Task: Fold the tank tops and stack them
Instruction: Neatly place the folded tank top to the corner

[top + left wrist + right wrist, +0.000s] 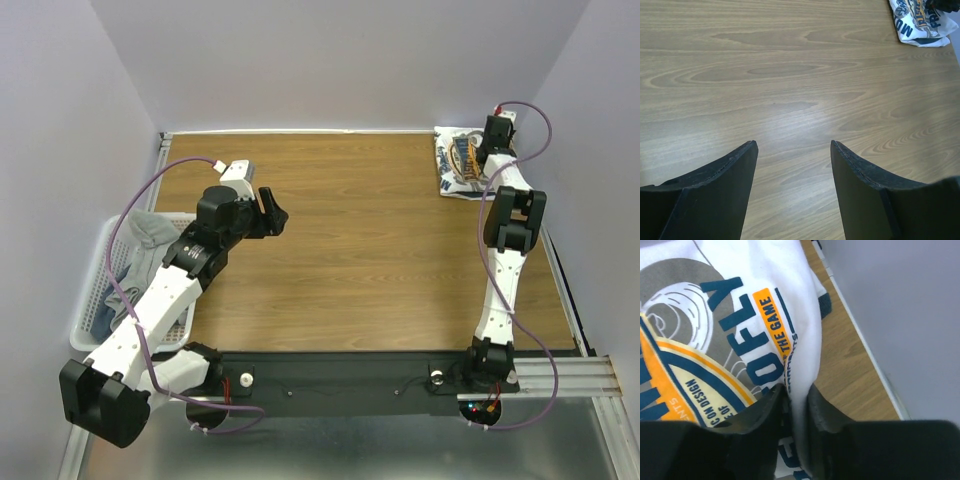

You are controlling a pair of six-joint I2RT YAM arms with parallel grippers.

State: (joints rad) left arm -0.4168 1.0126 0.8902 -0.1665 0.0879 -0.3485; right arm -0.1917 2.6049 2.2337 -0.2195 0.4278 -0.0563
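At the far right corner of the bench (350, 260), the right gripper (795, 390) is opening, letting go of a fold of the white tank top (795, 285). Left gripper (792, 150): released, near the left edge. Risk: pulling by a single pinch may bunch the top or drag it off the right edge.

tank top (458, 165): on table (350, 250), far-right corner | other tops (150, 235): in basket (97, 288), left edge

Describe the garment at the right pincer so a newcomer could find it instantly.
On the wooden table, look to the far right corner. There the right pincer is letting go of a folded white tank top. Unlike the grey cloth in the basket at left, it bears a blue-and-orange printed graphic.
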